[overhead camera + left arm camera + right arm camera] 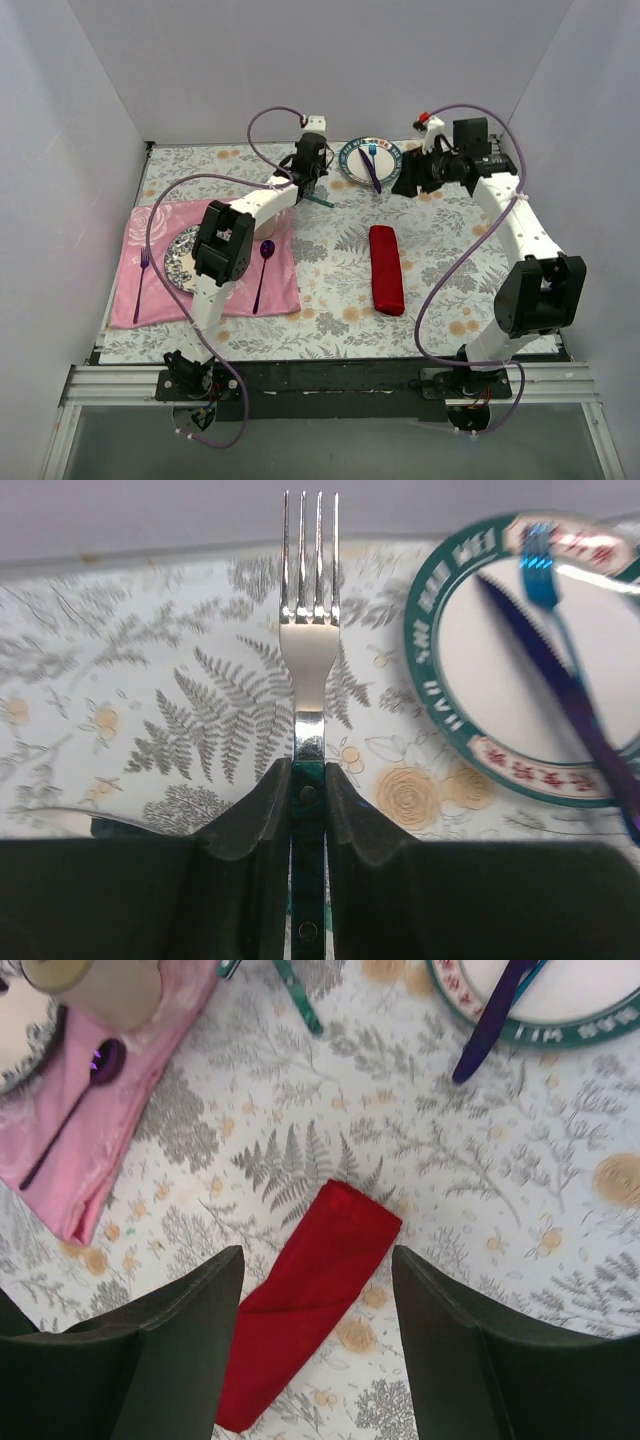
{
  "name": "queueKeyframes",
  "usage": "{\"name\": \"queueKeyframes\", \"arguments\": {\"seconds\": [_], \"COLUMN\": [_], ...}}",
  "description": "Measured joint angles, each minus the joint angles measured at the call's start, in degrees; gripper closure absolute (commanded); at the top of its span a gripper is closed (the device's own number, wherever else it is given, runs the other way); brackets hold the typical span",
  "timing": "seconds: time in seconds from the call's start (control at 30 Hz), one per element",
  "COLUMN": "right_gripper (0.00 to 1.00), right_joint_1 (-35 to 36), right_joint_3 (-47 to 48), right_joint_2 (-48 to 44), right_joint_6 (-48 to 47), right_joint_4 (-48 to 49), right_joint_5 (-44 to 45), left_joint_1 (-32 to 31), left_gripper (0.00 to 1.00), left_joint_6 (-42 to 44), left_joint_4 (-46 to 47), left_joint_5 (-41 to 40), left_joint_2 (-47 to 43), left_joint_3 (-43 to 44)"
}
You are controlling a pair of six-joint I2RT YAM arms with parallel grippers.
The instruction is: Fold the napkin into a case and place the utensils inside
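Observation:
In the left wrist view my left gripper point(309, 792) is shut on the teal handle of the silver fork point(309, 660), whose tines point at the back wall. From above, this gripper point(309, 178) is at the table's back middle. A second teal handle point(322, 203) lies beside it and also shows in the right wrist view point(298, 1000). The red napkin point(386, 268), folded into a long narrow strip, lies mid-table. My right gripper point(418, 180) hangs open at the back right. Its wrist view shows the napkin point(320, 1290) on the table below its spread fingers point(190, 1330).
A green-rimmed plate point(349, 160) at the back holds a blue fork point(372, 152) and a purple knife point(373, 178). At the left, a pink placemat point(285, 290) carries a patterned plate point(178, 262), a purple fork point(141, 285), a purple spoon point(262, 272) and a cream cup point(266, 226).

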Motion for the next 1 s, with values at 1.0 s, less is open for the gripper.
{"name": "queueKeyframes", "arguments": {"seconds": [1.0], "right_gripper": [0.29], "right_joint_1": [2.36], "right_joint_3": [15.91], "right_joint_2": [1.05], "right_joint_6": [16.65], "right_joint_4": [23.17], "right_joint_5": [-9.81], "left_joint_1": [-17.81], "left_gripper": [1.00], "left_joint_6": [25.88], "left_joint_4": [44.74], "left_joint_5": [1.92], "left_joint_2": [-38.99], "left_joint_3": [-43.06]}}
